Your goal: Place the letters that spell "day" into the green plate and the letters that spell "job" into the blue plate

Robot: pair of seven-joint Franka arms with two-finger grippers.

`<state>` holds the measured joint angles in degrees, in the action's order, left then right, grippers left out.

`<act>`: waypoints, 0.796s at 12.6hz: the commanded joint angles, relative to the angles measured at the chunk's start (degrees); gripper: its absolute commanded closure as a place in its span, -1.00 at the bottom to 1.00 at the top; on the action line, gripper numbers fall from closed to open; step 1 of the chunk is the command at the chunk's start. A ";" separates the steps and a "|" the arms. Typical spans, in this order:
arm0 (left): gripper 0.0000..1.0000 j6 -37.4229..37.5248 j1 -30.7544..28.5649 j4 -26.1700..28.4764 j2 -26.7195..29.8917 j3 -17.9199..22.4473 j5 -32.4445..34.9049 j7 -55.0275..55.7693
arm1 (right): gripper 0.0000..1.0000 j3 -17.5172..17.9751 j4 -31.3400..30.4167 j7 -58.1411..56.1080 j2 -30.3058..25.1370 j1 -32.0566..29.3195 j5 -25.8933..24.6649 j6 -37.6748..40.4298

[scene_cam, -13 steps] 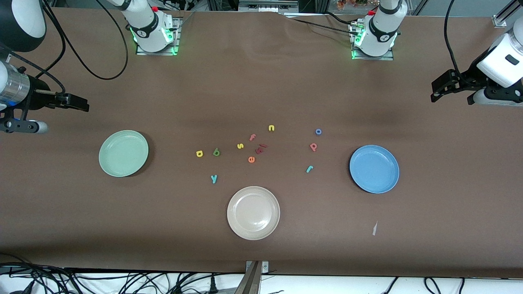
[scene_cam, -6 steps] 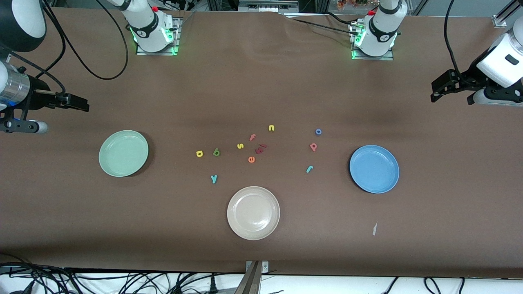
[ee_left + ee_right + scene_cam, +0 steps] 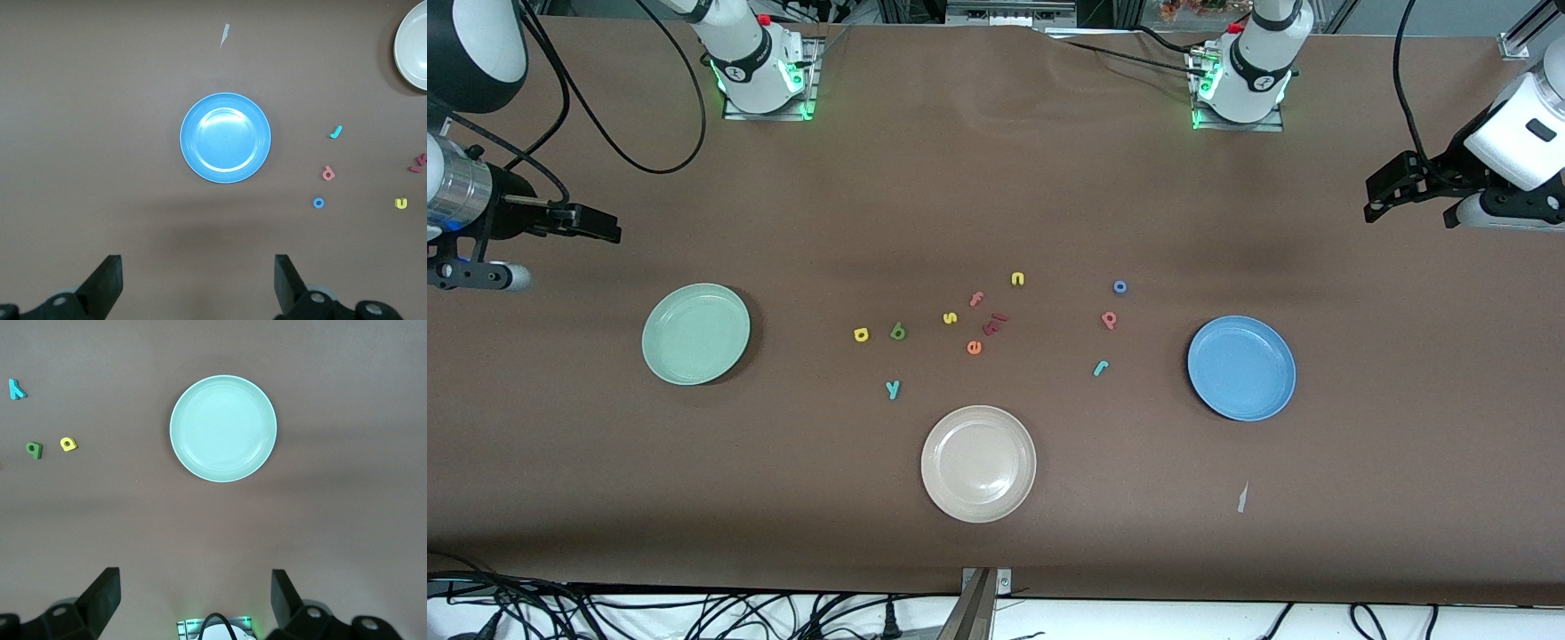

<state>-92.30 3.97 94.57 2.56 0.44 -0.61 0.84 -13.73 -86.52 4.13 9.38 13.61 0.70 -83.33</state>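
The green plate (image 3: pixel 696 333) lies toward the right arm's end of the table, the blue plate (image 3: pixel 1241 367) toward the left arm's end. Between them lie the yellow "a" (image 3: pixel 861 334), green "d" (image 3: pixel 898 332) and teal "y" (image 3: pixel 892 388), and closer to the blue plate the teal "j" (image 3: pixel 1101 367), blue "o" (image 3: pixel 1120 286) and pinkish-red "b" (image 3: pixel 1109 319). My right gripper (image 3: pixel 605 227) hovers open and empty over bare table by the green plate (image 3: pixel 223 428). My left gripper (image 3: pixel 1376 203) hovers open and empty over bare table by the blue plate (image 3: pixel 225 138).
A beige plate (image 3: pixel 978 463) sits nearer the front camera than the letters. Other letters lie in the middle: yellow "s" (image 3: pixel 950 317), yellow "n" (image 3: pixel 1017 279), pink "f" (image 3: pixel 976 299), orange "e" (image 3: pixel 974 348), dark red pieces (image 3: pixel 994 322). A paper scrap (image 3: pixel 1241 498) lies near the blue plate.
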 commanded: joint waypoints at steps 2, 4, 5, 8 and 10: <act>-1.00 0.98 -0.01 -1.23 -0.45 0.00 -0.97 -0.49 | -1.00 0.02 -0.32 0.53 -0.24 0.19 -0.43 -0.43; -1.00 0.98 -0.01 -1.23 -0.45 0.08 -0.97 -0.49 | -1.00 0.02 -0.32 0.53 -0.15 0.19 -0.43 -0.60; -1.00 0.98 -0.01 -1.23 -0.45 0.08 -0.97 -0.49 | -1.00 0.02 -0.32 0.53 0.02 0.28 -0.43 -0.95; -1.00 0.98 -0.01 -1.23 -0.45 0.00 -0.98 -0.49 | -1.00 0.28 -0.32 0.53 1.68 1.68 -0.26 -1.48; -1.00 0.98 -0.01 -1.23 -0.45 0.08 -0.97 -0.49 | -1.00 0.28 -0.32 0.62 3.88 4.04 0.09 -2.71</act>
<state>-92.30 3.97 94.58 2.55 0.44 -0.61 0.84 -13.40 -86.78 4.13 11.44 15.46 0.72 -84.62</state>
